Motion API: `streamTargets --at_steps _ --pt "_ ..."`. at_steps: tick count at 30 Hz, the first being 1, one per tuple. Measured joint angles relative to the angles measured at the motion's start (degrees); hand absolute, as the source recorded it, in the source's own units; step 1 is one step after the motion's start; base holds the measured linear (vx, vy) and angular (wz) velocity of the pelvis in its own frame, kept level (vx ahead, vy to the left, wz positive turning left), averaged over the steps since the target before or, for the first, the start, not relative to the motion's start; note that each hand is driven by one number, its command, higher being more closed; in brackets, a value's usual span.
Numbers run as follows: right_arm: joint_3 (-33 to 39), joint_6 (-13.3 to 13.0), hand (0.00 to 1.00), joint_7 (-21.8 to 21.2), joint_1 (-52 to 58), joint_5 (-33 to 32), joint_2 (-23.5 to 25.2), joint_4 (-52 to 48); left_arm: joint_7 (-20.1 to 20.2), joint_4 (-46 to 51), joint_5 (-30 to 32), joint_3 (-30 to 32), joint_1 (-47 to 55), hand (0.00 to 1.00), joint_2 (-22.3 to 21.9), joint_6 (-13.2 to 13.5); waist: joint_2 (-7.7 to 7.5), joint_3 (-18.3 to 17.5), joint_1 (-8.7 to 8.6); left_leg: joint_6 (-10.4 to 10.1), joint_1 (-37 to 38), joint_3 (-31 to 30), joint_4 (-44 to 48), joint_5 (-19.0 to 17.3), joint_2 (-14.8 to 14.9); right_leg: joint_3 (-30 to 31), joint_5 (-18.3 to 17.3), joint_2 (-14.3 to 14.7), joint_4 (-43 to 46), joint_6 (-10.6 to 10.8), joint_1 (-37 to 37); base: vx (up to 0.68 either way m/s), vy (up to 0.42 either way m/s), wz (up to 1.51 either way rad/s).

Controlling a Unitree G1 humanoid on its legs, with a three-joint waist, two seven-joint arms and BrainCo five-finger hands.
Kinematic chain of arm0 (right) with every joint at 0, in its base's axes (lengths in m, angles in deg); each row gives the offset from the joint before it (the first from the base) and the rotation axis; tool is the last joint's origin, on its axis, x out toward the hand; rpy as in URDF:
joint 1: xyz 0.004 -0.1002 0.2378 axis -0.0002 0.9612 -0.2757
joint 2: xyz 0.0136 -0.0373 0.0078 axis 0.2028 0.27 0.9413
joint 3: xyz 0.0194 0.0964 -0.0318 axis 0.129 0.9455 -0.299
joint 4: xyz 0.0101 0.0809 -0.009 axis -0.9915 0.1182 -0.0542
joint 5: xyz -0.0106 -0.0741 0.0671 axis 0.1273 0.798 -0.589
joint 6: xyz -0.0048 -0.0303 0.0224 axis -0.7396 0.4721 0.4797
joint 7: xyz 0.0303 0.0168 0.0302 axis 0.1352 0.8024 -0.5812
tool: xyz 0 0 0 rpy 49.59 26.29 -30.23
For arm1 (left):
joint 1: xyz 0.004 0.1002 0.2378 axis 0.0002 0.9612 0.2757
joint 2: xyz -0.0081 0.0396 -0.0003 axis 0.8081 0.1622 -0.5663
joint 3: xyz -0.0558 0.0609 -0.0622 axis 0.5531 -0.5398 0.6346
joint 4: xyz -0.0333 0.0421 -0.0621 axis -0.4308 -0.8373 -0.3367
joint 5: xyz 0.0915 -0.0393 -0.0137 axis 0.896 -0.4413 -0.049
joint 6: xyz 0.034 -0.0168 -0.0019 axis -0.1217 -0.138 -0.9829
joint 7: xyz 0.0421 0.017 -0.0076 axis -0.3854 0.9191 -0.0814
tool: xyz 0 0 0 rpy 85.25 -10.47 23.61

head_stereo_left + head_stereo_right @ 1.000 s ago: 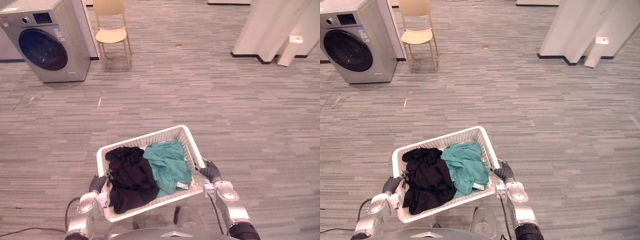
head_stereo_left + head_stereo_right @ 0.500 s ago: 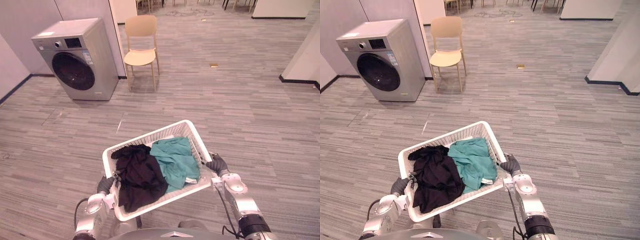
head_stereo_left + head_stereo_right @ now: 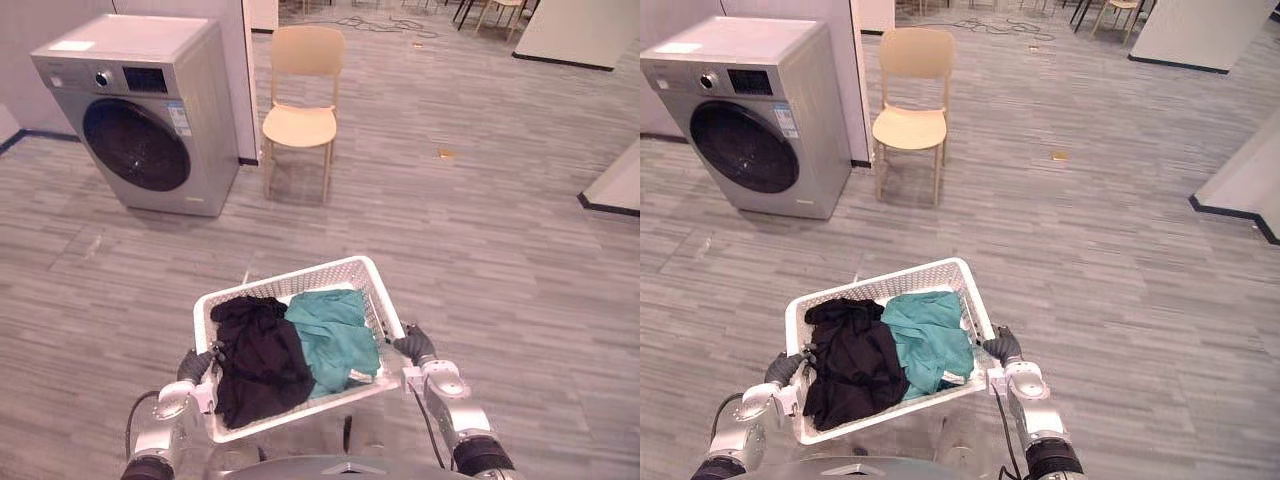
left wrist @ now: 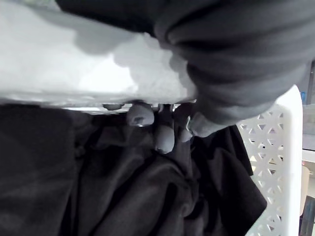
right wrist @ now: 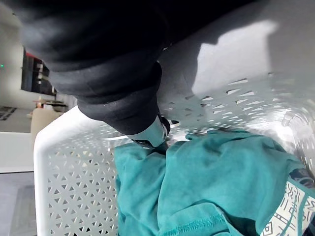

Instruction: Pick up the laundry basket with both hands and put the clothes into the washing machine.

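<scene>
I carry a white perforated laundry basket (image 3: 290, 283) off the floor between both hands. A black garment (image 3: 256, 355) lies in its left half and a teal garment (image 3: 333, 335) in its right half. My left hand (image 3: 196, 365) is curled over the basket's left rim, its fingers (image 4: 165, 135) hooked inside against the black cloth. My right hand (image 3: 414, 345) grips the right rim, fingers (image 5: 152, 132) reaching in beside the teal cloth (image 5: 206, 182). The grey washing machine (image 3: 145, 115) stands far ahead on the left, its round dark door shut.
A beige chair (image 3: 303, 105) stands just right of the machine against a white wall column (image 3: 242, 60). Grey plank floor (image 3: 480, 240) stretches between me and the machine. A white wall base (image 3: 612, 185) juts in at far right.
The camera has moved: the washing machine and chair now appear larger and closer. The basket stays held in both hands, the clothes lying as before.
</scene>
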Motion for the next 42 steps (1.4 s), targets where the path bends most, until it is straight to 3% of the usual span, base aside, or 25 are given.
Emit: streamTargets --at_steps 3,6,8,9,10,11,12,13,14,16,18,20,23,26,27,28,29,30,31,33,36,37,39,41,42 --pt "0.9 0.0 1.00 0.2 -0.3 -0.1 -0.3 -0.2 0.0 0.0 0.0 -0.6 -2.0 1.00 0.5 0.0 0.97 0.9 -2.17 0.4 5.3 -2.4 -4.8 -0.7 -0.6 -5.8 0.3 0.1 -22.2 -1.0 -3.9 0.45 0.024 0.52" --pt "2.3 0.7 1.00 0.2 -0.2 0.0 -0.3 -1.6 0.2 0.3 0.0 -1.0 -2.7 1.00 0.5 -0.1 0.08 1.0 -2.04 -2.6 10.5 -2.9 -7.6 -4.6 -1.1 -7.1 9.8 -0.1 -54.0 0.5 -1.6 0.55 -0.096 0.31" --pt "3.1 0.8 1.00 0.2 -0.4 0.0 -0.9 -2.0 0.2 0.2 0.2 -1.2 -2.6 1.00 -0.5 -0.1 1.75 1.1 -2.20 -2.4 12.6 -4.0 -5.2 -7.6 0.4 -7.3 16.5 0.5 -47.9 -1.1 -2.8 0.72 -0.235 0.22" --pt "3.8 0.9 1.00 0.1 -0.3 0.0 -0.8 -2.1 0.2 0.2 0.2 -1.2 -2.6 1.00 -0.9 -0.1 1.97 1.0 -2.22 -1.8 9.6 -3.8 4.5 -7.9 1.6 -7.2 17.3 0.4 -44.0 -3.0 -3.1 0.70 -0.285 0.14" --pt "4.2 0.9 1.00 0.1 -0.3 0.0 -0.9 -2.1 0.2 0.2 0.2 -1.2 -2.5 1.00 -1.4 -0.1 2.85 1.1 -2.29 -1.1 7.1 -3.8 10.8 -7.4 2.7 -7.8 15.4 0.9 -42.3 -4.2 -2.9 0.54 -0.268 0.11" --pt "4.5 0.9 1.00 0.1 -0.3 0.1 -1.6 -2.1 0.1 0.2 0.2 -1.2 -2.6 1.00 -2.3 -0.1 5.11 1.4 -2.62 -4.8 1.4 -3.8 25.5 -2.6 6.5 -9.0 11.7 2.5 -40.7 -4.7 -0.6 0.42 -0.218 0.02" --pt "4.5 1.0 1.00 0.1 -0.4 0.1 -2.0 -2.1 0.1 0.2 0.1 -1.1 -2.6 1.00 -2.7 -0.1 6.09 1.8 -2.68 -6.4 -1.7 -3.8 32.6 2.5 8.5 -9.2 10.2 3.8 -40.6 -5.1 1.0 0.53 -0.224 -0.32" --pt "4.2 1.1 1.00 0.1 -0.4 0.1 -2.7 -2.2 0.1 0.1 0.1 -1.2 -1.9 1.00 -3.7 -0.1 7.11 1.9 -1.20 -9.0 -6.7 -5.0 45.4 9.3 10.1 -8.6 7.8 5.5 -40.4 -6.1 3.9 0.53 -0.151 -0.74" --pt "4.2 1.2 1.00 0.1 -0.5 0.1 -3.2 -2.3 0.2 0.1 0.0 -1.2 -1.5 1.00 -4.2 -0.1 6.75 2.6 -0.06 -8.2 -10.2 -5.1 54.9 8.1 8.9 -6.8 5.8 6.0 -40.4 -6.9 7.3 0.53 -0.116 -0.82" --pt "3.9 1.2 1.00 0.2 -0.2 0.0 -3.8 -2.6 0.2 0.1 -0.1 -1.2 -1.1 1.00 -4.3 0.0 5.56 3.5 0.13 -6.0 -14.8 -2.1 59.1 6.1 8.9 -5.3 3.7 6.5 -43.1 -6.6 13.5 0.48 -0.077 -0.55" --pt "3.5 1.2 1.00 0.2 -0.2 -0.1 -4.0 -3.5 0.1 0.9 -0.3 -1.0 -1.0 1.00 -4.4 0.0 5.74 3.4 1.03 -3.4 -19.1 1.4 52.9 4.4 9.9 -3.2 3.2 7.2 -46.7 -6.3 17.5 0.52 -0.012 -0.58" --pt "2.4 1.0 1.00 0.4 -1.1 -0.3 -4.0 -4.6 -0.1 2.4 -1.3 0.5 -0.8 1.00 -4.2 0.2 5.66 3.3 1.40 -3.0 -21.0 2.7 26.7 4.2 10.0 -0.9 2.0 7.4 -48.9 -5.2 19.3 0.46 0.067 -0.68" --pt "1.5 1.0 1.00 0.7 -1.3 -0.3 -4.1 -4.3 -0.1 2.6 -1.3 1.3 -0.4 1.00 -4.4 0.1 6.88 2.5 0.97 -6.9 -18.0 -1.3 -8.1 8.3 9.2 1.7 -2.2 7.6 -47.6 -2.4 21.1 0.51 0.166 -0.46" --pt "1.2 1.1 1.00 0.7 -1.3 -0.2 -4.4 -4.2 -0.4 2.7 -1.3 1.1 0.2 1.00 -4.8 0.1 7.31 2.0 1.21 -6.9 -17.8 -2.1 -8.5 9.3 8.9 4.2 -8.1 6.5 -43.7 1.0 23.0 0.57 0.332 -0.54" --pt "1.0 1.2 1.00 0.7 -0.2 0.0 -3.6 -4.0 -0.7 2.6 -1.4 1.1 1.1 1.00 -4.3 0.1 3.63 -0.1 1.93 -6.4 -17.2 -1.6 -4.8 13.5 4.7 6.4 -12.3 2.1 -37.0 3.6 22.5 0.48 0.316 -0.58" --pt "1.1 1.2 1.00 0.7 0.1 0.1 -3.1 -4.0 -1.0 2.6 -1.4 1.3 1.4 1.00 -4.2 0.1 2.20 -1.0 2.14 -5.7 -17.3 -0.8 -2.9 14.0 3.1 7.1 -12.6 0.2 -31.5 4.1 20.2 0.71 0.425 -0.40" --pt "1.6 1.2 1.00 0.8 0.6 0.1 -1.9 -4.0 -1.3 2.7 -1.4 1.4 1.3 1.00 -3.9 0.1 0.17 -1.0 1.32 -2.7 -17.4 -0.2 2.4 10.4 0.5 7.4 -8.7 -3.2 -19.3 3.9 15.8 0.59 0.314 0.09" --pt "1.8 1.4 1.00 0.9 0.6 0.1 -1.3 -3.2 -1.3 3.0 -1.4 1.2 1.2 1.00 -3.3 -0.1 -0.66 -0.7 0.68 -0.8 -15.5 0.1 5.1 7.1 -1.1 7.3 -0.8 -5.6 -9.4 1.7 12.1 0.71 0.356 0.21" --pt "1.7 1.7 1.00 0.9 0.6 0.1 -1.1 -3.0 -1.3 3.2 -1.4 1.1 1.2 1.00 -3.1 -0.3 -0.51 -0.5 0.57 -0.3 -14.0 0.2 5.5 5.8 -1.5 7.5 2.1 -5.9 -5.6 0.5 11.0 0.56 0.245 0.05" --pt "1.1 1.8 1.00 0.7 -0.4 0.1 -0.2 -2.2 -1.5 5.2 -1.4 1.5 1.7 1.00 -2.0 -0.5 0.97 0.5 1.13 0.7 -5.8 0.4 2.1 3.3 -1.5 5.8 -0.8 -4.1 1.0 -1.0 7.4 0.48 0.167 -0.20" --pt "0.4 1.6 1.00 0.7 -3.0 0.0 -0.3 -2.1 -2.3 7.8 -1.4 2.0 1.5 1.00 -1.2 -0.4 2.72 1.2 0.74 0.8 0.3 0.6 -3.0 1.7 -1.4 -1.3 -4.1 -3.9 -9.1 -2.3 2.9 0.36 0.082 -0.19" --pt "0.4 1.4 1.00 0.7 -4.0 -0.1 -0.3 -2.2 -2.4 8.4 -1.4 2.2 0.8 1.00 -0.8 -0.4 3.28 1.3 0.37 0.6 1.5 0.7 -4.0 0.7 -1.0 -5.0 -3.6 -3.4 -19.7 -2.2 1.4 0.34 0.013 0.00" --pt "0.3 1.4 1.00 0.8 -5.1 -0.1 -0.4 -2.2 -2.4 8.8 -1.4 2.6 0.3 1.00 -0.3 -0.3 3.29 1.4 0.22 -0.8 2.8 0.9 -4.8 -1.1 -0.9 -9.0 3.1 -1.9 -39.6 -2.0 1.8 0.43 -0.046 0.17" --pt "0.1 1.5 1.00 1.6 -5.0 0.1 -1.0 -2.2 -2.3 8.7 -1.4 2.4 0.6 1.00 -0.9 -0.3 2.82 1.1 -0.68 -2.6 5.0 -1.1 -4.3 -4.0 -1.2 -8.2 12.9 -1.8 -42.5 -3.9 2.7 0.53 -0.143 0.40" --pt "-0.2 1.7 1.00 1.6 -5.3 0.1 -2.4 -2.2 -2.2 8.5 -1.4 2.3 0.8 1.00 -2.1 -0.4 5.02 0.6 -0.35 -3.2 5.7 -1.4 -3.1 -4.5 0.4 -9.1 10.0 -0.8 -39.5 -3.3 2.4 0.52 -0.151 0.25"
